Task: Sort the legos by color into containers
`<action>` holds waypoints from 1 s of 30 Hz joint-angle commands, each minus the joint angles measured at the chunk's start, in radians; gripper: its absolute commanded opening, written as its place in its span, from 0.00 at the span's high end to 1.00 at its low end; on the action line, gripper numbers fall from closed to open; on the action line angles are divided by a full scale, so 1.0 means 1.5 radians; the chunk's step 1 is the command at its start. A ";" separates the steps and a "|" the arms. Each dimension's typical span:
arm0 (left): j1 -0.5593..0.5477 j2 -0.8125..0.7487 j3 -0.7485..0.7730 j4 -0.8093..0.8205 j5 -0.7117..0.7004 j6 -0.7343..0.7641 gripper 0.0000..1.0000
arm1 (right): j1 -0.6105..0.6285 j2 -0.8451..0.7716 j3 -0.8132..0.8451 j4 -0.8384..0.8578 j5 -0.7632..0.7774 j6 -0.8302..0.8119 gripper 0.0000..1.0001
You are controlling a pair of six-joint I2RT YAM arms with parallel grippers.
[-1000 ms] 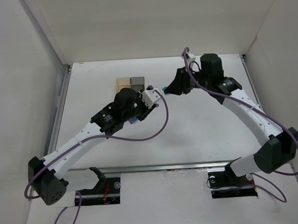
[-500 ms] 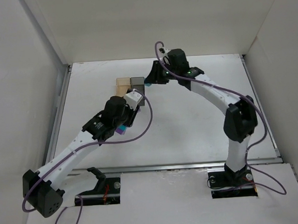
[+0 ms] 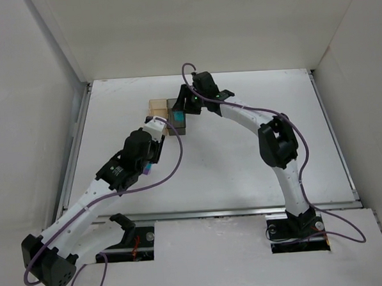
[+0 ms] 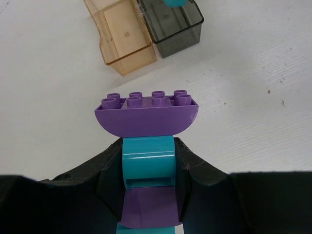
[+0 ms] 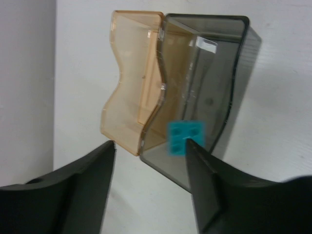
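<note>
My left gripper [image 4: 148,165] is shut on a stack of legos: a teal brick [image 4: 148,161] sits between the fingers, a curved purple brick [image 4: 147,112] caps it, and more purple and teal lie below. The stack hangs above the table, short of the containers. The amber container [image 4: 122,39] and the grey container [image 4: 173,29] stand side by side. My right gripper [image 5: 149,144] hovers open over them. A blurred teal brick [image 5: 185,137] is loose beside its right fingertip, inside the outline of the grey container [image 5: 214,73]. The same teal brick [image 3: 177,118] shows from above.
The amber container [image 3: 157,107] and grey container [image 3: 179,127] stand at the back centre-left of the white table. White walls close the table in on three sides. Purple cables trail from both arms.
My right arm swung left to above the containers and its jaws opened, letting go of the teal brick. My left arm drew back toward the near left with its stack.
</note>
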 commanded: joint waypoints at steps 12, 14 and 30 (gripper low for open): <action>0.008 -0.022 0.022 0.089 0.223 0.159 1.00 | -0.038 -0.155 -0.024 0.064 -0.380 -0.202 0.15; 0.008 -0.029 0.022 0.111 0.269 0.187 1.00 | -0.049 -0.197 -0.082 0.075 -0.442 -0.216 0.15; 0.008 0.034 0.080 0.222 0.419 0.260 1.00 | -0.017 -0.392 -0.299 0.064 -0.528 -0.274 0.12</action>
